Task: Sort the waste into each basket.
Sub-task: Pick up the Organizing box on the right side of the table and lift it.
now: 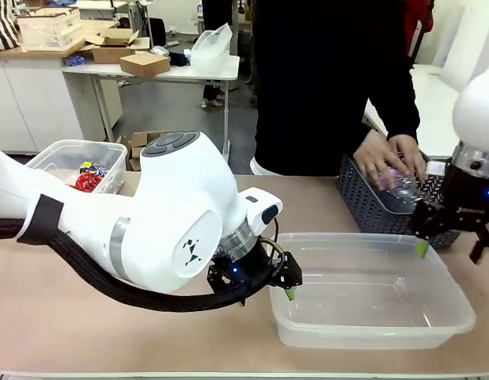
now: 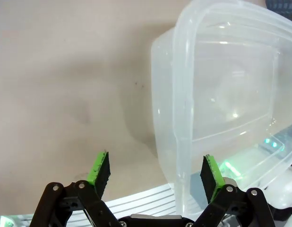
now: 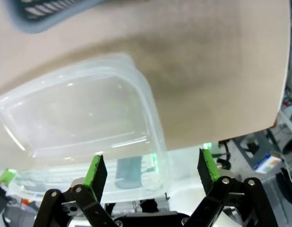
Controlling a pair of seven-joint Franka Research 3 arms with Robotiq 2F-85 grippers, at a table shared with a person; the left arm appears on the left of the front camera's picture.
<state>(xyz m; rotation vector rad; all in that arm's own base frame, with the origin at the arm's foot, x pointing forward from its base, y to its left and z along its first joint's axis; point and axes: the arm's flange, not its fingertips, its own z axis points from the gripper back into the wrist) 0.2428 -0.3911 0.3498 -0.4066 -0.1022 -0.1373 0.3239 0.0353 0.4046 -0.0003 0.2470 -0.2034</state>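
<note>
Both pincers stand spread wide and hold nothing. The left gripper [image 2: 155,172] hangs low over the tan table [image 1: 70,317], just beside the left short end of a large clear plastic tub [image 1: 351,332]. In the left wrist view its green pads [image 2: 99,170] straddle the tub's short wall without touching it, one pad over bare table and the other over the rim. The tub has nothing in it.

The right gripper [image 1: 449,249] hovers above the tub's far right corner, close in front of the dark slate-blue lattice basket [image 1: 367,202]. In the right wrist view the tub's rim curves below its parted fingers [image 3: 96,172].

Across the table a person in a black top has both hands [image 1: 391,158] down in the dark basket, around a clear plastic drink bottle [image 1: 399,190]. The bottle seems to lie inside the basket, though the hands hide whether it rests on the bottom.

Far to the left, a second, smaller clear tub [image 1: 51,154] stands near the table's back edge, well apart from both grippers. It holds crumpled red wrappers [image 1: 88,182] with a small multicoloured packet [image 1: 92,168] on top of them
</note>
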